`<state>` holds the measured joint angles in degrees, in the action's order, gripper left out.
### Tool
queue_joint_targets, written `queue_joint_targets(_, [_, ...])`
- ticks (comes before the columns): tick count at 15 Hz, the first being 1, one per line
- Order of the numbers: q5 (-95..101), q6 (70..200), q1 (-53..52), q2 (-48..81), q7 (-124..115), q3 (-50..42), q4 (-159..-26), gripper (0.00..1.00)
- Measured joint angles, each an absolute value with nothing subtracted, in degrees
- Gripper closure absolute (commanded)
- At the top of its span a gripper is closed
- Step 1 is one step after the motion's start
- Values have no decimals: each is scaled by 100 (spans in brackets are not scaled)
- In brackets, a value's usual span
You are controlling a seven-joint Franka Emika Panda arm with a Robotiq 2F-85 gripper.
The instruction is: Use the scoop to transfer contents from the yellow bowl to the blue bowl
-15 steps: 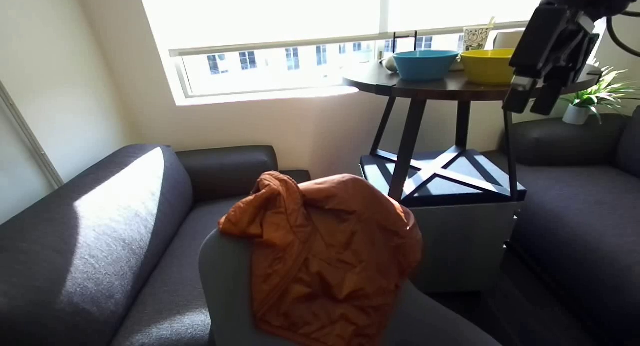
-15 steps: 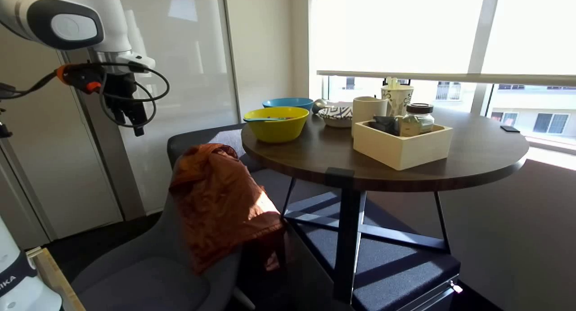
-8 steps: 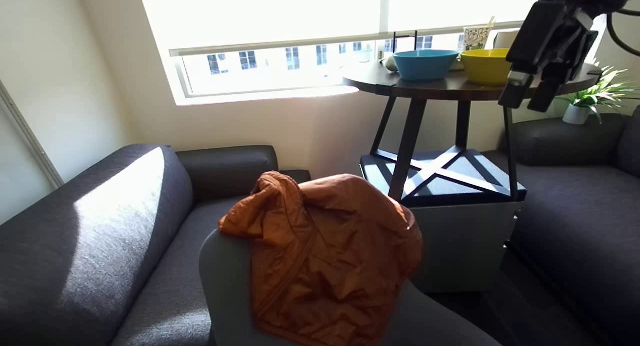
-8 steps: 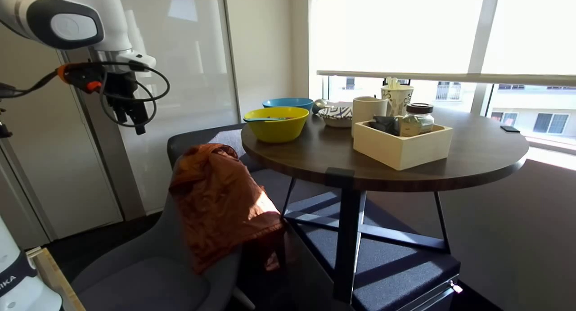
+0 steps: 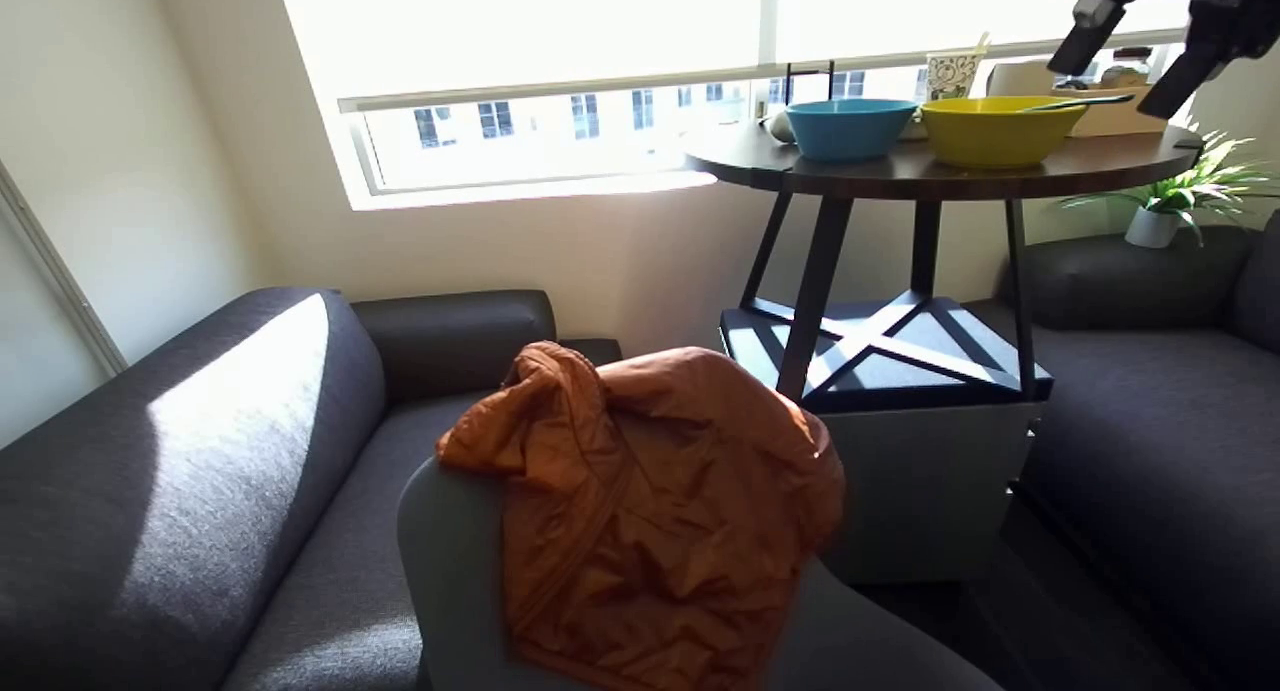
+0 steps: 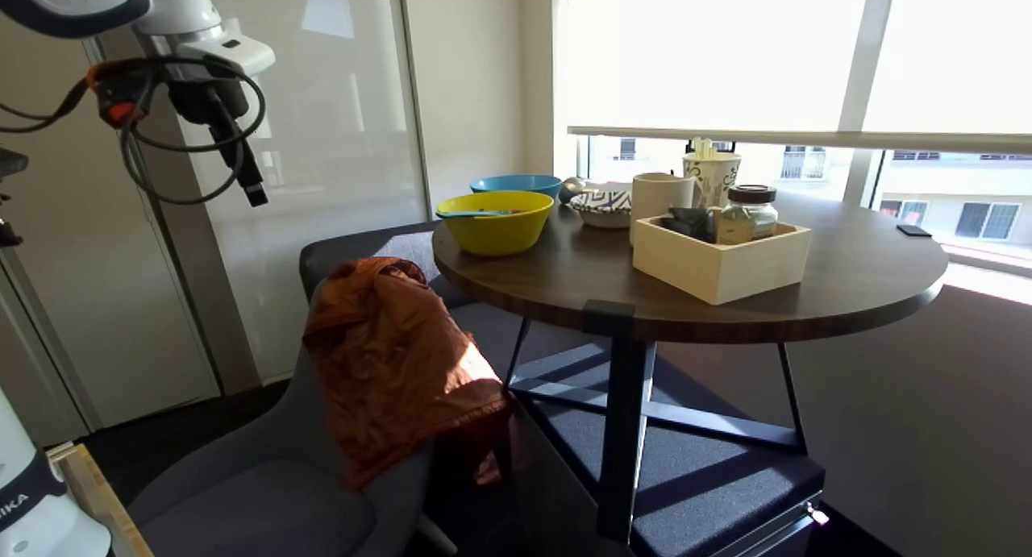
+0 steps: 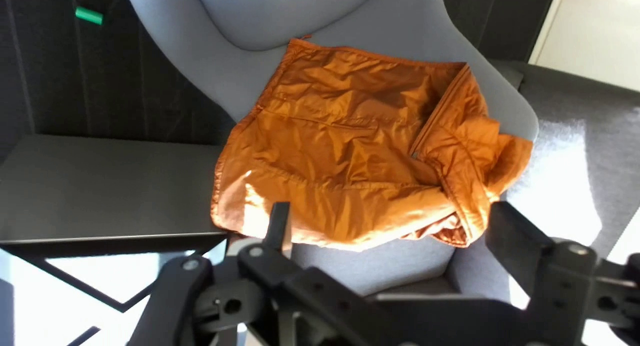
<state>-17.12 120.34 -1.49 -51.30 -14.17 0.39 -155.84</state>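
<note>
Pincer (image 5: 1113,83): spread wide, 2 o'clock of yellow bowl (image 5: 985,136) from here
Scoop (image 5: 1085,102): over bowl rim, 3 o'clock
Blue bowl (image 5: 850,133): 9 o'clock

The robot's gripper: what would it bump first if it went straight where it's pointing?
Probably the orange jacket draped over the grey chair. In the wrist view it lies ahead of the open gripper, though depth is unclear.

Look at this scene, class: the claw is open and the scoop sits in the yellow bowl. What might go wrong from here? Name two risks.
First, the scoop juts past the rim of the yellow bowl, so a badly aimed claw might knock it loose instead of gripping it. Second, the yellow bowl stands near the edge of the table; a bump could push it off.
</note>
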Motion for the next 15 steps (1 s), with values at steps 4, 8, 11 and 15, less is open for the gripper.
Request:
queue_joint_targets(4, [-1710, 11557, 565, -5899, -2020, -53, -15716, 0])
queue_joint_targets(8, [-1710, 11531, 896, -6343, -2417, 27, -15726, 0])
queue_joint_targets(11, [-1700, 11540, 957, -6320, -2571, 52, -15731, 0])
queue_joint_targets(15, [-1676, 11696, 1546, -6192, -3203, 205, -15734, 0])
